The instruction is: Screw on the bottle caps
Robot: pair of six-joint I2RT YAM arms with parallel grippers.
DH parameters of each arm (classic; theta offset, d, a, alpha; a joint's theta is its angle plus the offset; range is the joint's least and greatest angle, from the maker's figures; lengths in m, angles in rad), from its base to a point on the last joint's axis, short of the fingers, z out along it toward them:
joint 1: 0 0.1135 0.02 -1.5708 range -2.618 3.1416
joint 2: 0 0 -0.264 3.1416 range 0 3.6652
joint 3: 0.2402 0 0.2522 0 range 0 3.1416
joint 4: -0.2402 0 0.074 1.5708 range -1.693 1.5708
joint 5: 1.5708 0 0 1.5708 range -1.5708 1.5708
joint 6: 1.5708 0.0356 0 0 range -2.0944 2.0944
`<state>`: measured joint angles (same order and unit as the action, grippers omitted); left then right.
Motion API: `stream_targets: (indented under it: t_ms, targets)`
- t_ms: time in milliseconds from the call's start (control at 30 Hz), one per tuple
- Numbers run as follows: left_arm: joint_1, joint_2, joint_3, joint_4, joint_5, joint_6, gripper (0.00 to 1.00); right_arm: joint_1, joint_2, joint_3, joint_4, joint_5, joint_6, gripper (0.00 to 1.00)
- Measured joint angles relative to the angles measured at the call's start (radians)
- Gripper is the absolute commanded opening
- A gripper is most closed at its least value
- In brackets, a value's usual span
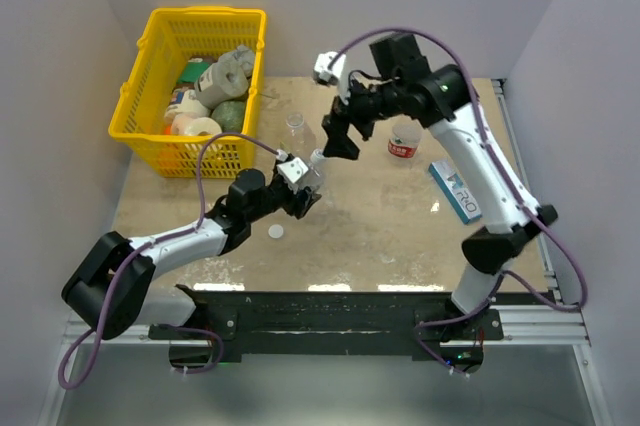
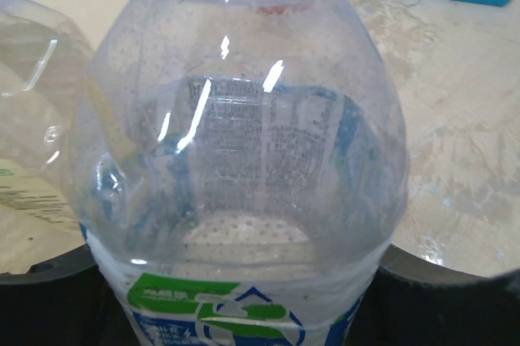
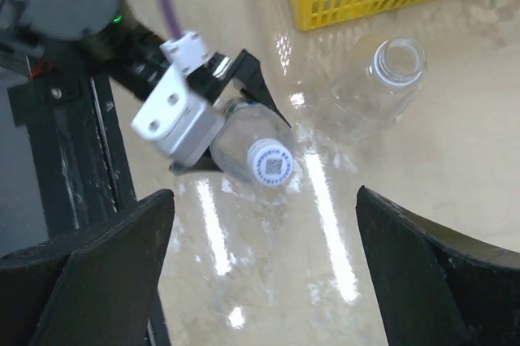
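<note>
1. A yellow basket of assorted items stands at the far left of the table.
2. The left gripper pinches the blue-labelled bottle by its body, one finger on each side, near the table's centre.
3. A white cap with a printed code sits on that bottle's neck. A loose cap lies on the table just in front of the left gripper.
4. The yellow-labelled bottle stands uncapped farther back, near the basket.
5. The right gripper hovers above the capped bottle, fingers spread wide, touching nothing.
6. The red-labelled bottle and a blue-and-white box sit to the right.
</note>
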<state>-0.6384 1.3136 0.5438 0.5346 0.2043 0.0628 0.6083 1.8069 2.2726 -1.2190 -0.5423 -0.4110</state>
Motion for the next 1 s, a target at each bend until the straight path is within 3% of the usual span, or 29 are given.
stream_targets:
  t_ms: [200, 367, 667, 833, 1000]
  targets:
    - [0.003, -0.02, -0.002, -0.03, 0.245, 0.044, 0.0, 0.017, -0.409, -0.4, -0.036, -0.021, -0.489, 0.78]
    - [0.003, -0.023, 0.017, -0.117, 0.459, 0.159, 0.0, 0.106, -0.602, -0.656, -0.045, 0.024, -0.797, 0.69]
    - [0.003, 0.02, 0.179, -0.381, 0.615, 0.46, 0.0, 0.183, -0.434, -0.639, -0.029, 0.045, -1.035, 0.62]
    - [0.003, 0.038, 0.214, -0.459, 0.639, 0.54, 0.0, 0.198, -0.413, -0.638, -0.039, 0.056, -1.146, 0.54]
    - [0.003, 0.041, 0.217, -0.492, 0.649, 0.563, 0.0, 0.204, -0.413, -0.636, -0.057, 0.058, -1.213, 0.52]
